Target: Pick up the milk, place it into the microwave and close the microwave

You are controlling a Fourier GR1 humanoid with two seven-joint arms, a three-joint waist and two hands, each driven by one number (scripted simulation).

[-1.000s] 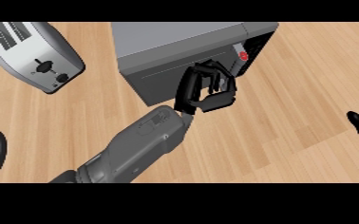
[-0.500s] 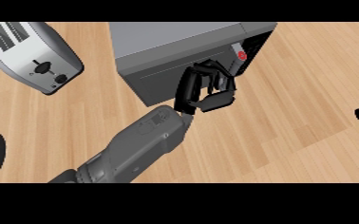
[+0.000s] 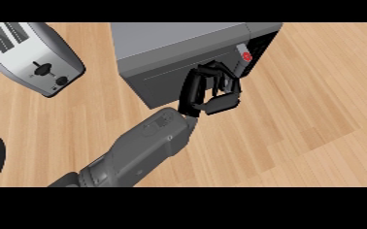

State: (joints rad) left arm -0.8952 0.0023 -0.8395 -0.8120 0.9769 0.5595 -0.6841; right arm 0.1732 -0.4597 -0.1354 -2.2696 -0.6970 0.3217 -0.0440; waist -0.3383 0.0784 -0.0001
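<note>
Wooden counter (image 3: 301, 102) fills the head view. Grey microwave (image 3: 179, 53) sits at top centre, its door (image 3: 183, 80) shut; a dark control panel is at the right edge, next to the door handle with the red mark (image 3: 246, 56). Milk: not visible, so cannot tell from this view whether it is inside the microwave. One grey forearm (image 3: 136, 150) enters from the lower left edge and runs diagonally up to the door. At its end, the left hand (image 3: 208, 89), black, lies against the door's right front face, fingers (image 3: 219, 73) curled inward with the thumb folded below them; they grasp nothing visible. Silver toaster (image 3: 36, 58) stands at upper left, well apart from the microwave, with two dark knobs on its face.
</note>
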